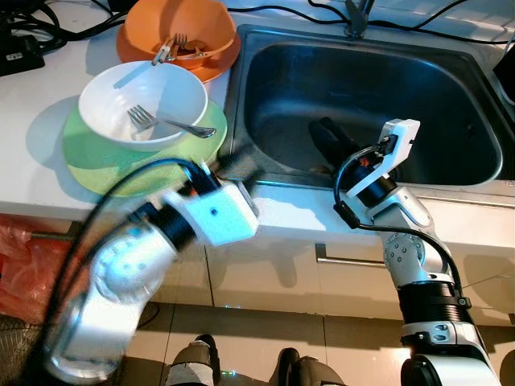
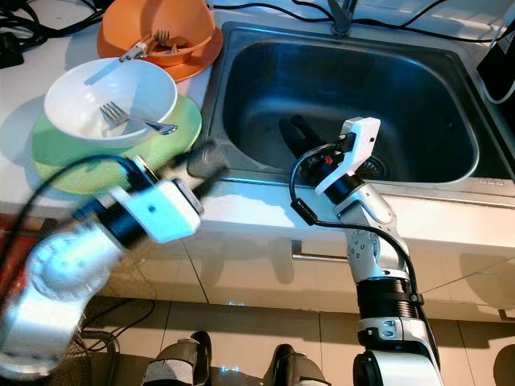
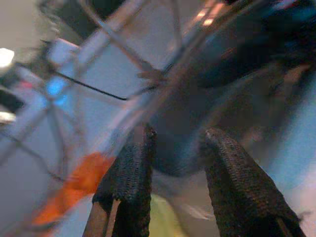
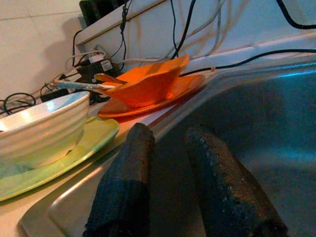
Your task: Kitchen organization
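- White bowl (image 1: pixel 143 103) sits on a green plate (image 1: pixel 96 165) on the counter (image 1: pixel 48 88), with a fork (image 1: pixel 165 122) inside it.
- Orange bowl (image 1: pixel 179 32) sits on an orange plate (image 4: pixel 148 101) just behind it, and it holds a fork or spoon too.
- All the dishes are on the counter, left of the steel sink (image 1: pixel 370 96). The sink looks empty of dishes.
- So I think the job has hardly begun. Nothing has been moved or put away yet.
- The right gripper (image 1: pixel 331 138) points level over the sink. Its jaws are a little apart and hold nothing.
- The left gripper (image 2: pixel 205 165) is at the counter edge, near the green plate and the sink corner. It looks blurry. Its jaws are a little apart and hold nothing.
- What is left, I guess: lift the forks, bowls and plates, and put each one where it belongs.
- Black cables (image 1: pixel 24 32) lie at the back of the counter.
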You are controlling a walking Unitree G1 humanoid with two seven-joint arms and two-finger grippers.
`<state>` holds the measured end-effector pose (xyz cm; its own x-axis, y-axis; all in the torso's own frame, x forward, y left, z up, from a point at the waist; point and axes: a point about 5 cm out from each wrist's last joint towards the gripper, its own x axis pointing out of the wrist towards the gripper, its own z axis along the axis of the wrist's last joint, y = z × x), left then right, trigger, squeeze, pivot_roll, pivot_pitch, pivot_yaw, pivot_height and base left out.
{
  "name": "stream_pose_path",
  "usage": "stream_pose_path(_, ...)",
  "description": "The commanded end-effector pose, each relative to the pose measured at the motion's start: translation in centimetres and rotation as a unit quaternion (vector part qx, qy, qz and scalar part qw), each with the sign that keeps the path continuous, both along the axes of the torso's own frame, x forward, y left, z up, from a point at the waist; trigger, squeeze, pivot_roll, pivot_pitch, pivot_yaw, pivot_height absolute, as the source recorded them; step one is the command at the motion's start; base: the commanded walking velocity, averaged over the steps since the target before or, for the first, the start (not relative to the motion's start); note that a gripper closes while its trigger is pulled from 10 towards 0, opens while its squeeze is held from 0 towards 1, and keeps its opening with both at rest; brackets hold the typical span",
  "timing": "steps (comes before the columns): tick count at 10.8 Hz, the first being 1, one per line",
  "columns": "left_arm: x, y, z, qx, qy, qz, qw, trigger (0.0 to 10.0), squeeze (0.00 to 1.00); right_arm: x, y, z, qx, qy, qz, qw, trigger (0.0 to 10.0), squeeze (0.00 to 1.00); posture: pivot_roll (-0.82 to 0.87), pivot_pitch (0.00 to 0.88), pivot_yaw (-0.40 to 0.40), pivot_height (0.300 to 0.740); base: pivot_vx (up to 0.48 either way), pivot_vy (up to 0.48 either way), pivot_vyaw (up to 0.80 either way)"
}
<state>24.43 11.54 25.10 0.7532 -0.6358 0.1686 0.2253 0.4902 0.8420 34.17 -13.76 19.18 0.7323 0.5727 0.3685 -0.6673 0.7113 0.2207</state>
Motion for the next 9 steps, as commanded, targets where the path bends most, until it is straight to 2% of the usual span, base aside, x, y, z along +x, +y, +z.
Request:
stream_pose_path(1, -0.6, -0.1, 1.2, 0.0, -0.031, -0.006, 0.999, 10.0, 0.0, -0.2, 0.0, -2.1, 0.007, 0.045, 0.005, 0.999, 10.0, 0.0, 0.28, 0.234, -0.079, 0.74, 0.0, 0.0, 0.0)
stream_pose_path(2, -0.5, 0.1, 1.2, 0.021, -0.034, 0.001, 0.999, 10.0, 0.0, -0.2, 0.0, -2.2, 0.007, 0.046, 0.006, 0.999, 10.0, 0.0, 0.28, 0.233, -0.079, 0.74, 0.0, 0.0, 0.0)
stream_pose_path(5, -0.3, 0.9, 0.3, 0.049, -0.018, 0.021, 0.998, 10.0, 0.0, -0.3, 0.1, -2.3, 0.005, 0.048, 0.007, 0.999, 10.0, 0.0, 0.28, 0.234, -0.08, 0.74, 0.0, 0.0, 0.0)
stream_pose_path(9, 0.3, 1.6, 0.4, 0.054, -0.022, 0.05, 0.997, 10.0, 0.0, -0.4, 0.6, -2.3, 0.005, 0.048, 0.014, 0.999, 10.0, 0.0, 0.28, 0.234, -0.077, 0.74, 0.0, 0.0, 0.0)
